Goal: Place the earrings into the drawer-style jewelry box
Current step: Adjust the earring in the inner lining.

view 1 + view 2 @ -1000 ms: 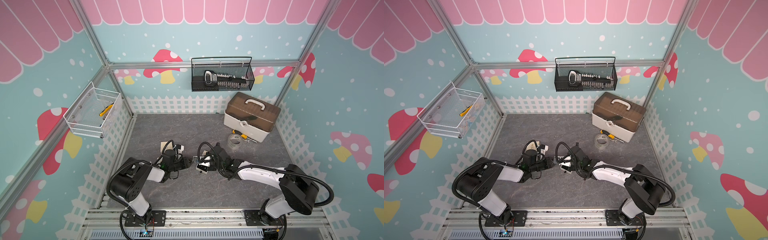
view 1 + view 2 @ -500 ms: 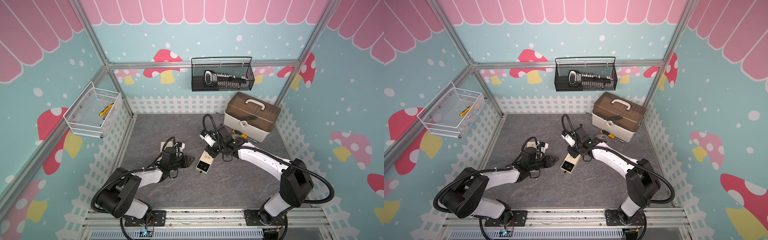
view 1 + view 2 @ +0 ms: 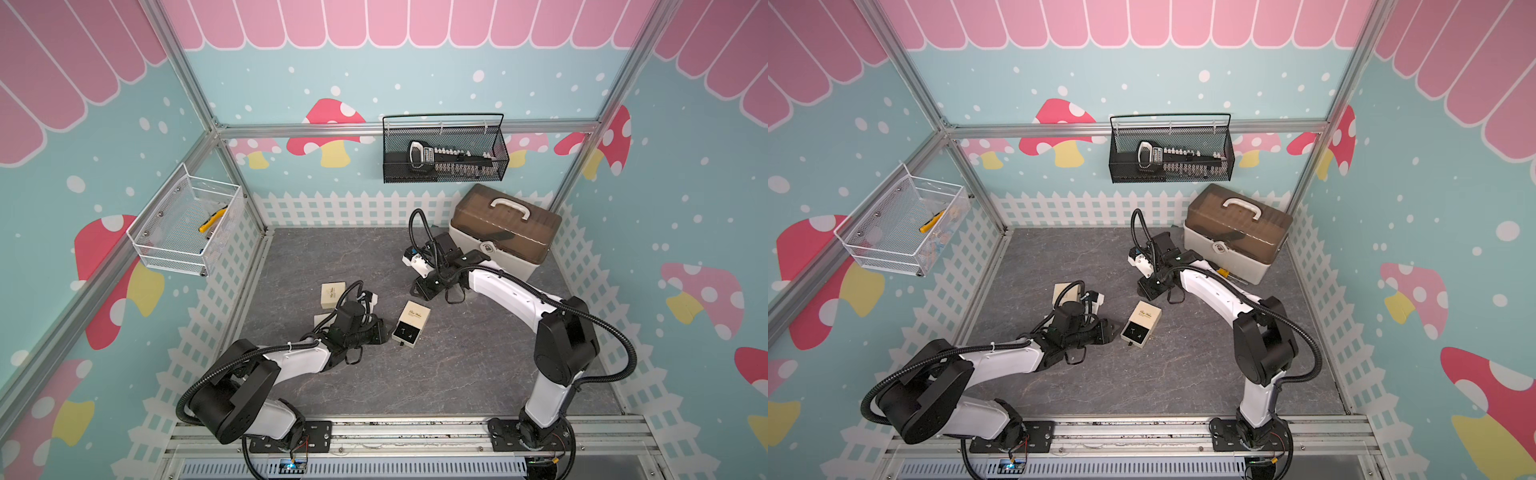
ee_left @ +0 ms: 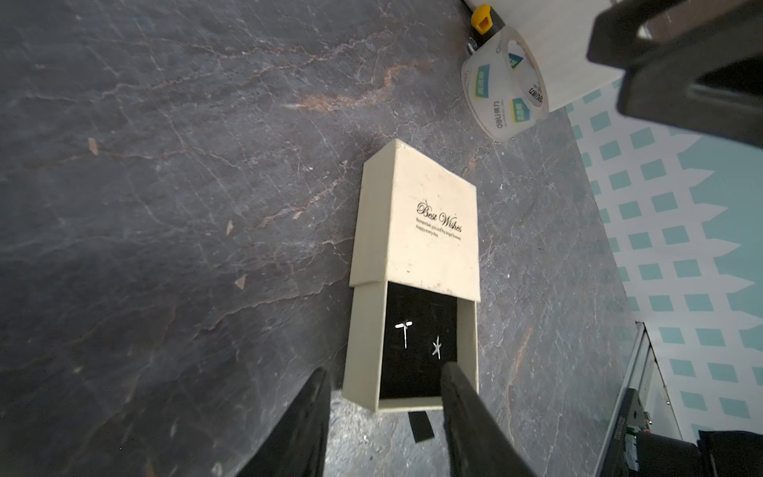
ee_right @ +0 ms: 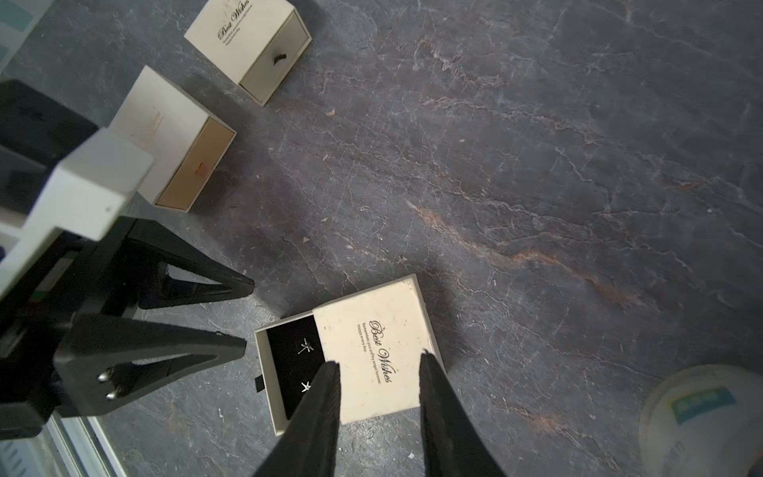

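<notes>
The beige drawer-style jewelry box lies mid-floor with its drawer pulled partly out. Two tiny silvery earrings rest on the drawer's black lining; the second one is star-shaped. My left gripper sits low just off the drawer's front end, open, holding nothing. My right gripper hangs above and behind the box's sleeve, open and empty.
Two more small beige boxes lie beside my left arm. A tape roll and a brown-lidded toolbox stand at the back right. A black wire basket and a white one hang on the walls.
My right arm has lifted off the box and swung toward the back. My left gripper has opened and drawn back a little from the drawer. The box stays with its drawer open.
</notes>
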{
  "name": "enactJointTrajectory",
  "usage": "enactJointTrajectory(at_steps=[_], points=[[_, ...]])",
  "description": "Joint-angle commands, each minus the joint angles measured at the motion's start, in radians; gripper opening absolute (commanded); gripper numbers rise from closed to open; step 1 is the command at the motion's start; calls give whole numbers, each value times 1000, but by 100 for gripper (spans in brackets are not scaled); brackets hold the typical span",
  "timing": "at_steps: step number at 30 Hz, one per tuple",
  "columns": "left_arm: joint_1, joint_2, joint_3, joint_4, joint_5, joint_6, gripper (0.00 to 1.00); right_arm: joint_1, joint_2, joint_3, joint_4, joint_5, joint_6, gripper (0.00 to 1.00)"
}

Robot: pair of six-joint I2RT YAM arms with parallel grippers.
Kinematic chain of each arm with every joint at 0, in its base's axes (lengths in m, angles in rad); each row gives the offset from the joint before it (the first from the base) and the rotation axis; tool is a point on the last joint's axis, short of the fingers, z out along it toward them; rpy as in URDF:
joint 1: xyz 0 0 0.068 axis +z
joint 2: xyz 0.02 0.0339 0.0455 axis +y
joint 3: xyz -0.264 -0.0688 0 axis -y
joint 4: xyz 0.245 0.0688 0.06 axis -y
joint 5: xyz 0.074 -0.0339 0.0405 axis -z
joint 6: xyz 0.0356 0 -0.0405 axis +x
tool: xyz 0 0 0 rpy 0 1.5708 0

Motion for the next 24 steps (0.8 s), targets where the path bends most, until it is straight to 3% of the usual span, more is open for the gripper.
enactJointTrajectory(at_steps=[1, 11, 24], points=[[-21, -17, -70, 88, -62, -88, 46, 6, 58, 63, -153, -26, -86, 29], [-38, -6, -132, 174, -77, -169, 47, 21, 209, 206, -299, -61, -201, 28], [-47, 59, -142, 253, -60, -193, 46, 54, 300, 285, -420, -128, -306, 28]])
